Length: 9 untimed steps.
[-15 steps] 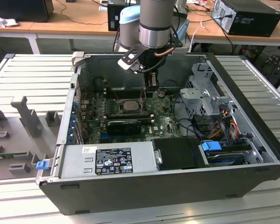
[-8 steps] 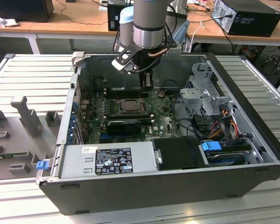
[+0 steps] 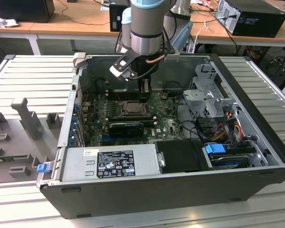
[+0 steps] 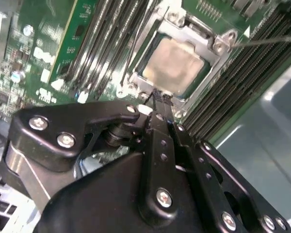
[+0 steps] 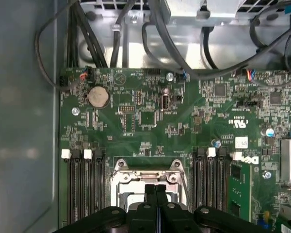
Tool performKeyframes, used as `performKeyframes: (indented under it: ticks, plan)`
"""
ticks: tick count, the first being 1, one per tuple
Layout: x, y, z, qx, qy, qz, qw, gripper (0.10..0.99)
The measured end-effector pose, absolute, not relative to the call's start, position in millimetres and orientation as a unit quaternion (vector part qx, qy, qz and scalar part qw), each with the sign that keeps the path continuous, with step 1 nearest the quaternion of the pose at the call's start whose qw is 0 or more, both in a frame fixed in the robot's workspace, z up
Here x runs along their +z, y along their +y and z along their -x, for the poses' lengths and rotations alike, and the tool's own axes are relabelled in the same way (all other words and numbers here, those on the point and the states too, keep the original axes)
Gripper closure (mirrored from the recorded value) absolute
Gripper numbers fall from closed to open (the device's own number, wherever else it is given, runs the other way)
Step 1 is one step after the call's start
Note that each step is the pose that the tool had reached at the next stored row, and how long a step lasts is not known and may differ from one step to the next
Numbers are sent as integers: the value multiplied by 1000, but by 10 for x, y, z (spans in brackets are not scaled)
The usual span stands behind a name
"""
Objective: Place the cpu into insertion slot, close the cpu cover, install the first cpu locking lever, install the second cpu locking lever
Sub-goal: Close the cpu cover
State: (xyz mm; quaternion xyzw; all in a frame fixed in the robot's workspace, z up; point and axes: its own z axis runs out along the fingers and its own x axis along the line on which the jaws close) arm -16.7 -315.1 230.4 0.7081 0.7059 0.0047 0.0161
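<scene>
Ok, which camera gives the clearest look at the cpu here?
The second wrist view: the cpu appears large, its silver top seated inside the insertion slot. The exterior view shows it small, close by the gripper. In the first wrist view the gripper covers most of the slot.

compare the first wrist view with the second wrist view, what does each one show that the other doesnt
First wrist view: a round coin battery and black cables past the green motherboard. Second wrist view: the cpu, its pale metal top seated and framed by the cpu cover. Both: the shut gripper over the insertion slot, with black memory slots alongside.
</scene>
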Motion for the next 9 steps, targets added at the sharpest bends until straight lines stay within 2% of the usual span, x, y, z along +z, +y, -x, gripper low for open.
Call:
performKeyframes:
  ticks: [9]
  plan:
    - [2281,-3149,419,2,707,-707,14,980]
